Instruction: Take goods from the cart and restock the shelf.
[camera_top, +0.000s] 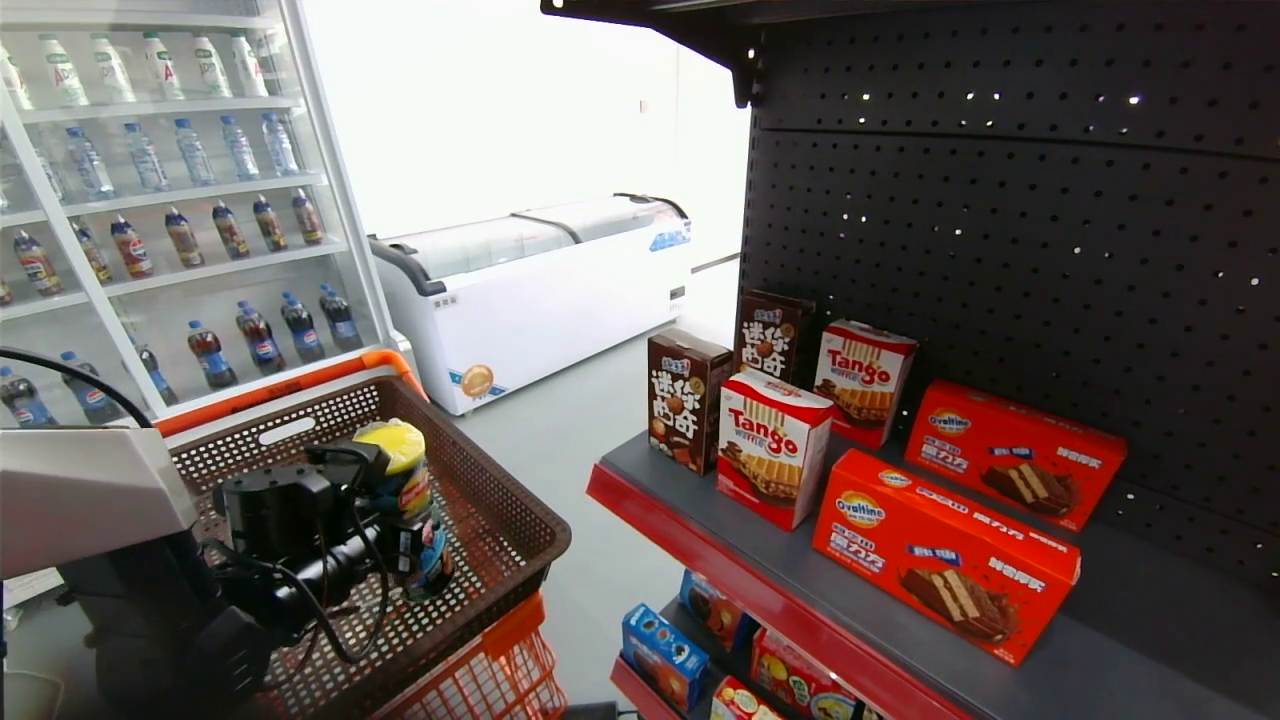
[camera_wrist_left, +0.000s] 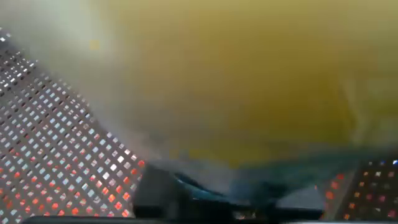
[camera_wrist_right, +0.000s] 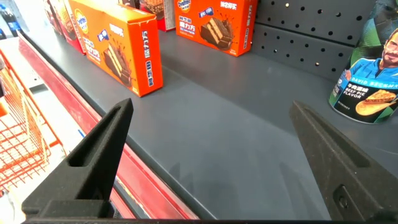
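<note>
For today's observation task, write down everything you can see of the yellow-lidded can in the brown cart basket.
The can is a cylinder with a domed yellow lid that looks like plastic, and a printed wrapper in red, yellow and dark blue. It stands roughly upright near the middle of the brown perforated basket. The left gripper is against its lower side and hides part of it. The gripper is closing on the can.

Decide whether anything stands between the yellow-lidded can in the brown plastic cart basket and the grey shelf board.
Yes. The basket's perforated brown wall rises between the yellow-lidded can and the grey shelf board, and cardboard snack boxes crowd the board's end nearest the basket.
</note>
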